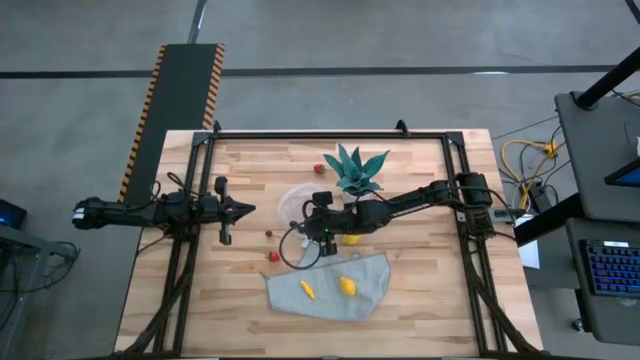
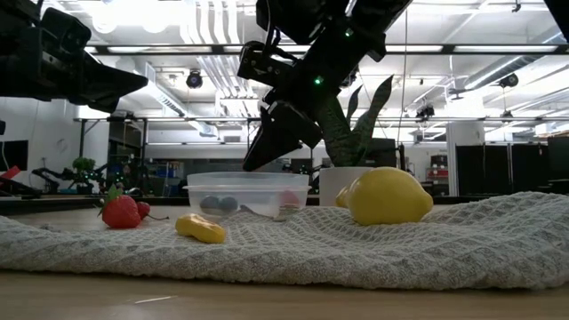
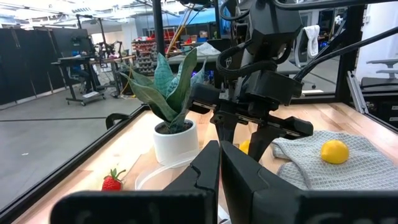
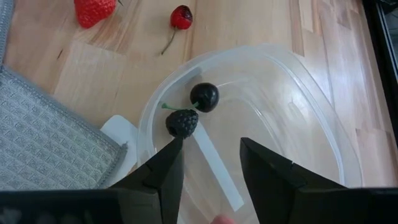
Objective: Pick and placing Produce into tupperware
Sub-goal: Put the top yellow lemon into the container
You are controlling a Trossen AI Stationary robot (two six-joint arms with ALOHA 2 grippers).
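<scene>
The clear round tupperware [image 4: 298,106] stands on the wooden table beside the grey cloth. A dark round fruit [image 4: 204,96] and a dark bumpy berry [image 4: 182,122] lie on its floor. My right gripper [image 4: 211,142] hangs open just above the tupperware [image 1: 297,204], fingers pointing down and holding nothing. My left gripper [image 1: 243,210] waits shut at the table's left side, off the table. Two yellow fruits [image 1: 307,290] [image 1: 347,286] lie on the cloth. A lemon [image 2: 387,196] sits by the plant pot. A strawberry [image 4: 93,9] and a red cherry [image 4: 181,17] rest on the wood.
The teal spiky plant [image 1: 355,170] in its white pot stands just beyond the tupperware, close to my right arm. The grey cloth [image 1: 330,285] covers the near middle of the table. Another red berry [image 1: 318,168] lies toward the far edge. Black frame rails run along the table's sides.
</scene>
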